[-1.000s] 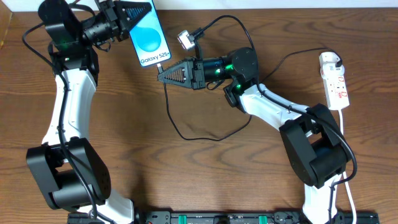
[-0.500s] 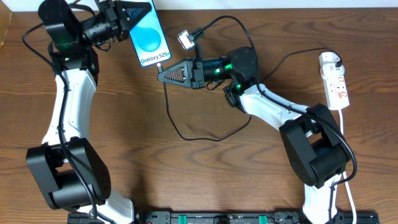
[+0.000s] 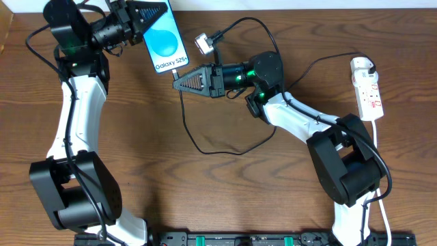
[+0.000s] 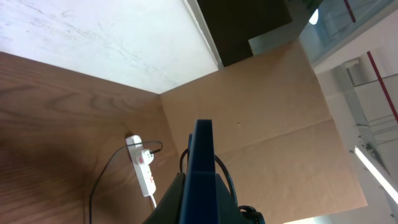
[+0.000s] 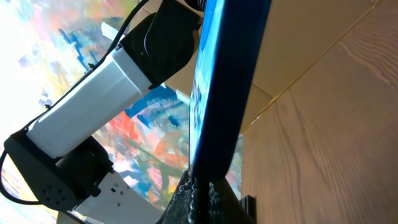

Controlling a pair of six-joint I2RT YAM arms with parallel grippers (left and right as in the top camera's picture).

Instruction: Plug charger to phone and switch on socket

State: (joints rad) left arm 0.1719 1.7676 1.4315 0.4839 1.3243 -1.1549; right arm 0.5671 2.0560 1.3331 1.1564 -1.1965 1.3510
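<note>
Phone [image 3: 164, 42], a slim rectangular slab with a black bezel and a glossy blue screen bearing a darker oval and dark lettering, is being clamped at its far short end by the left gripper [image 3: 156, 11]. The gripper's black tapered fingers are being pressed closed on the phone. In the left wrist view the phone is being seen edge-on, rising from between them. The left arm [image 3: 75, 116], built of smooth white links and black joints, is being stretched up the table to the left of the phone, with its wrist turned toward it.

The right gripper [image 3: 176, 83] is being pointed at the phone's near short end, with its ribbed black fingers closed together and their tips just beside that end. The charger [image 3: 205, 147], a thin black cable, is being led from that end past the fingertips, then looped over the brown wood-grain table [image 3: 205, 198] below the phone. Whether the cable is being pinched, or is seated in the phone, cannot be told.

The socket [image 3: 369, 92], a white elongated strip with red marks, is being left flat well to the right of the phone.
</note>
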